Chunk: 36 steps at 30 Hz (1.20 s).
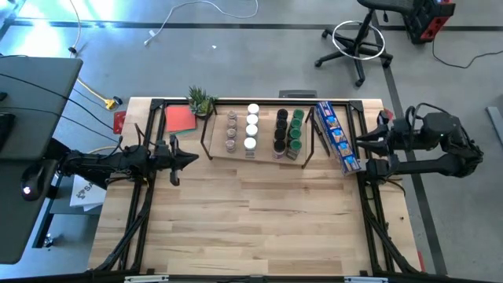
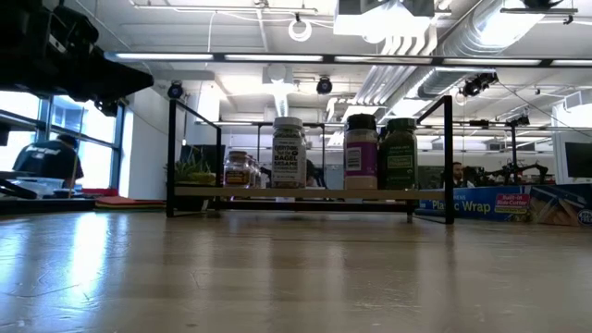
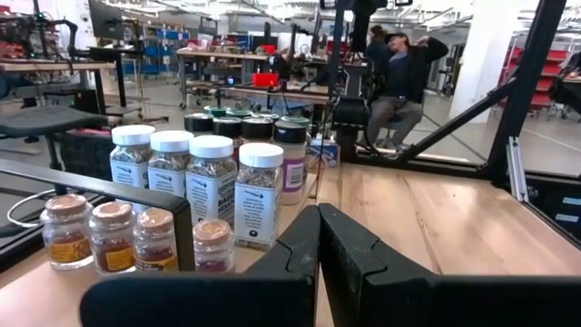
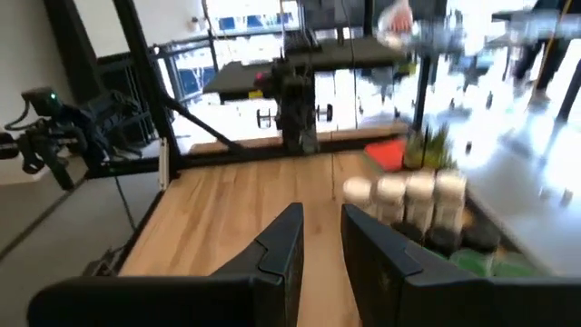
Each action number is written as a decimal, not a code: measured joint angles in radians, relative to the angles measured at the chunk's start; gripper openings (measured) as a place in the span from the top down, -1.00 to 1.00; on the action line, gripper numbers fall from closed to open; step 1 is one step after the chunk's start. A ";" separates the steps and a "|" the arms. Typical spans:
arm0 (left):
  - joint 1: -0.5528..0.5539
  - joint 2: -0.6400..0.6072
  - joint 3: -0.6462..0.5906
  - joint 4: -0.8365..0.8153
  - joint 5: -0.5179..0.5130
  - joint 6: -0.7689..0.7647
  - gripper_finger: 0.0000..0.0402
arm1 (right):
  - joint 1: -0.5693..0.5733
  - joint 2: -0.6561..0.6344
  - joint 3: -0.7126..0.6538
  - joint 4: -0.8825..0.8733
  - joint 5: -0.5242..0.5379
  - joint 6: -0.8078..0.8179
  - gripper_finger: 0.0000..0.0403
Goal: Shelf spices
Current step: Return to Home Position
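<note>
The light-wood shelf (image 1: 255, 149) with a black wire frame stands at the table's far middle. On it the spice jars stand in rows: brownish lids (image 1: 232, 130), white lids (image 1: 251, 126), black lids (image 1: 280, 130) and green lids (image 1: 296, 130). The left wrist view shows the white-lidded jars (image 3: 195, 173) and the brownish-lidded jars (image 3: 113, 236) close ahead. My left gripper (image 1: 192, 159) is shut and empty, over the table just left of the shelf. My right gripper (image 1: 363, 142) is mostly shut and empty at the table's right edge.
A long blue printed box (image 1: 338, 135) lies at the shelf's right, between the shelf and my right gripper. A small green plant (image 1: 201, 101) and a red flat thing (image 1: 180, 118) sit at the far left. Bare wood (image 1: 251, 220) fills the table's near half. People show in the room behind.
</note>
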 joint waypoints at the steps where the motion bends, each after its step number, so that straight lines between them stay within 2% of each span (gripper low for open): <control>1: 0.000 0.000 0.000 0.000 0.000 0.000 0.99 | 0.000 0.002 0.000 0.023 0.000 -0.026 0.65; 5: 0.000 0.000 0.000 0.001 0.000 0.000 0.99 | 0.000 0.032 0.000 0.135 0.045 -0.069 0.65; 15: 0.000 0.000 0.000 0.002 -0.001 0.000 0.99 | 0.000 0.047 -0.001 0.133 0.049 -0.066 0.65; 20: 0.000 0.000 0.000 0.002 -0.001 0.000 0.98 | 0.001 0.046 -0.001 0.125 0.051 0.021 0.65; 22: 0.000 0.000 0.000 0.002 -0.001 0.000 0.99 | 0.023 0.027 -0.022 0.133 0.089 0.004 0.65; 27: 0.000 0.000 0.000 0.002 -0.001 0.000 0.99 | 0.057 -0.100 -0.203 0.290 0.168 -0.042 0.65; 31: 0.000 0.000 0.000 0.000 -0.001 0.000 0.98 | 0.060 -0.211 -0.395 0.451 0.160 -0.042 0.65; 36: 0.000 0.000 0.000 0.000 -0.001 0.000 0.99 | 0.050 -0.281 -0.602 0.609 0.130 -0.015 0.65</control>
